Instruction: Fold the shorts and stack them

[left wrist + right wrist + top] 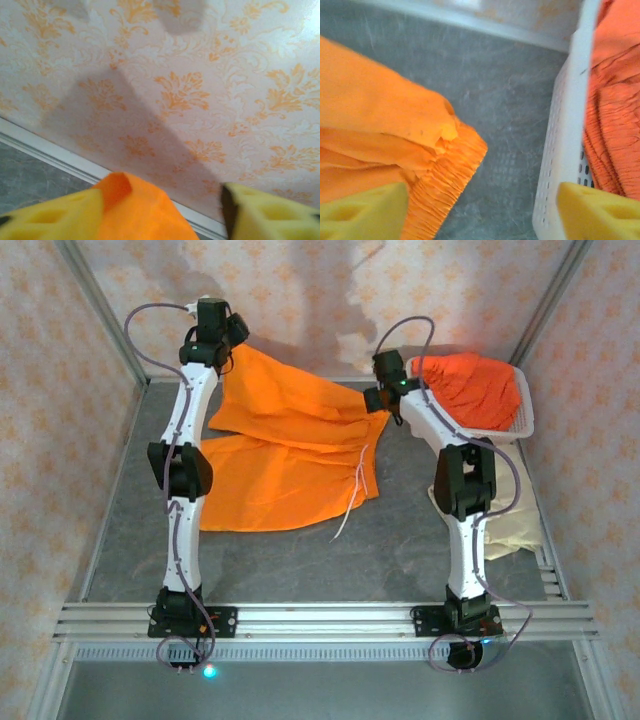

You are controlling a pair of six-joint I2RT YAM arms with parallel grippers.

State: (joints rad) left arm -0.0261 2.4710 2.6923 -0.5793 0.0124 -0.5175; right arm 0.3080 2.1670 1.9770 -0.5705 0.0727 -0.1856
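Grey table (400,550), floral-papered walls on three sides.

Progress, my read: early. Only the beige shorts are folded.

- 4 o'clock, near: beige shorts (515,530) lie folded at the table edge, partly hidden behind the right arm. They need no more folding.
- Centre: one pair of orange shorts (280,460) lies spread out, legs toward 9, waistband (450,175) toward 3. Its white drawstring (355,500) trails toward 6.
- Right gripper (482,195) hovers over the far waistband corner with fingers wide apart, holding nothing.
- 2 o'clock: white basket (527,418) has more orange shorts (470,385) bunched inside, all yet to be pulled out.
- 11 o'clock, far: left gripper (161,192) is up at the far leg's hem. The orange cloth rises between its fingers, against one pad, but the fingers are spread with a gap on the other side, so it's not clamped.

Left to do: fold this pair, then empty the basket and stack.

In the way:
- The basket wall sits just beside the right gripper's outer finger, so there's little room on that side.
- The loose drawstring could snag in a fold.
- The right arm's elbow hangs over the beige pair.
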